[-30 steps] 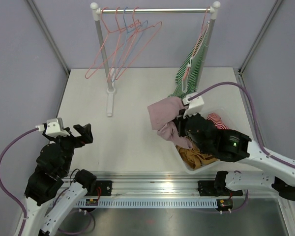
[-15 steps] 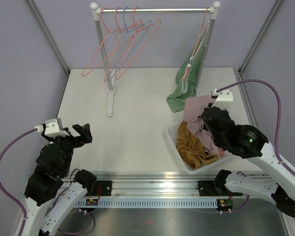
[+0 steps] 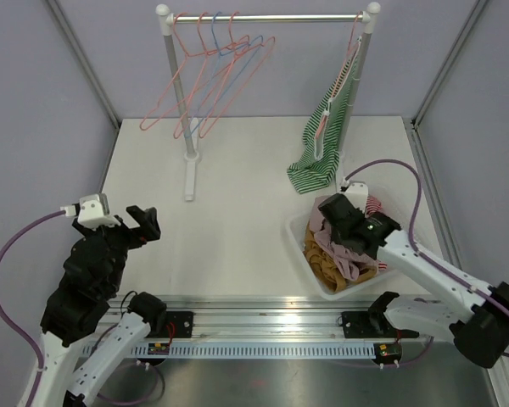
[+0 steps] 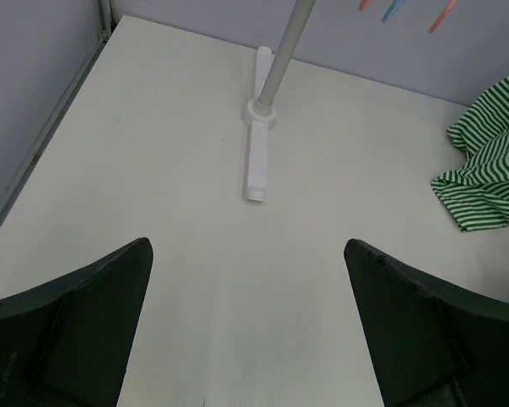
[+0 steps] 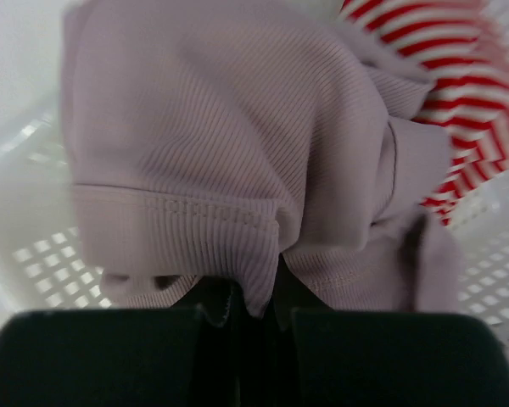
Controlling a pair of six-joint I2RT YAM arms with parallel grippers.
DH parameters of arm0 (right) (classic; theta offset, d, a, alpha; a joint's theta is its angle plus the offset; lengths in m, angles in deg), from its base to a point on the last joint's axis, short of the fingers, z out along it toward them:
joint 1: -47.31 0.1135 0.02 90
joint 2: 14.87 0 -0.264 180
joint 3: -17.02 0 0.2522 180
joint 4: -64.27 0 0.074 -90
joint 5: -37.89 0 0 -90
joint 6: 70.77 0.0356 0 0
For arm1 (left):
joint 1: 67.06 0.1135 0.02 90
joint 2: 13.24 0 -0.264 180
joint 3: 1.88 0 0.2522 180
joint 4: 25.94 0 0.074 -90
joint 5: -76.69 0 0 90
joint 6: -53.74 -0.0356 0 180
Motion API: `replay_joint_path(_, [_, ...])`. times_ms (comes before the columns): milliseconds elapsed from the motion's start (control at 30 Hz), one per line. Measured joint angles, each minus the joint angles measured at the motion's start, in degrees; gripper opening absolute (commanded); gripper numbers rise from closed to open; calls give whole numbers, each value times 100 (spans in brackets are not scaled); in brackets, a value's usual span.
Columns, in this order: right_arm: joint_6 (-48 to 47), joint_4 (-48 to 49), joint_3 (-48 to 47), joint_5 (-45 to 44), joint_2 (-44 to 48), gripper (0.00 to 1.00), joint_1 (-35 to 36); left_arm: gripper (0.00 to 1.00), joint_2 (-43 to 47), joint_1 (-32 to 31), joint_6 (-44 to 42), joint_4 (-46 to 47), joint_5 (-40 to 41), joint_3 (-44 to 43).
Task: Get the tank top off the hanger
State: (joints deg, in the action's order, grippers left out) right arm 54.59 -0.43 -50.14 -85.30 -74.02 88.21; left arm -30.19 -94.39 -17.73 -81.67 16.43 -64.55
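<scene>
My right gripper [image 3: 343, 222] is down in the white basket [image 3: 299, 233], shut on a fold of a mauve ribbed tank top [image 3: 349, 246]. In the right wrist view the cloth [image 5: 237, 153] bunches right in front of my gripper [image 5: 254, 318] and lies on other clothes. A green-and-white striped tank top [image 3: 322, 144] hangs on a pink hanger [image 3: 349, 51] at the right end of the rail, its hem on the table; it also shows in the left wrist view [image 4: 488, 165]. My left gripper [image 3: 144, 225] is open and empty over the near-left table [image 4: 248, 254].
Several empty pink and blue hangers [image 3: 212, 76] hang at the rail's left end. The rack's left pole [image 3: 176, 76] stands on a white foot [image 4: 256, 153]. The basket holds a red-striped garment [image 5: 458, 93] and a mustard one [image 3: 331, 267]. Grey walls enclose the table.
My right gripper carried the mauve tank top from left of the basket to over it, then lowered it inside. The empty hangers swing slightly. The left arm barely moved.
</scene>
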Motion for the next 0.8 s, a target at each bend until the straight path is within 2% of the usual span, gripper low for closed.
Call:
replay_joint_path(133, [472,610,782,525,-796,0,-92,99,-671,17,87,-59,-267,-824])
replay_joint_path(233, [673,815,855,627,-962,0,-181,99,-1060,20,129,107,-619,-1373])
replay_joint_path(267, [728,824,850,647,-951,13,-210,99,-1163,22,146,164,-752,-1495])
replay_joint_path(333, [852,769,807,673,-896,27,-234,99,-1357,24,177,234,-1064,-1711])
replay_joint_path(367, [905,726,787,675,-813,43,-236,99,-1467,24,201,278,-1217,-1799])
replay_joint_path(400, [977,629,756,673,-686,53,-236,99,-1574,24,225,332,-1360,-1878])
replay_joint_path(467, [1062,334,629,662,-308,66,-234,99,-1770,24,258,433,-1602,-1996])
replay_joint_path(567, [1106,-271,181,492,387,97,-234,99,-2142,24,306,647,-1998,-2205])
replay_joint_path(600, [1097,-407,15,428,562,99,-236,99,-2284,22,321,748,-2127,-2273])
replay_joint_path(733, [872,-903,-841,155,1172,100,-234,99,-2986,-127,376,1126,-2455,-2671])
replay_joint_path(800, [660,-977,-1115,109,1379,99,-236,99,-3530,-566,308,1298,-2452,-3082])
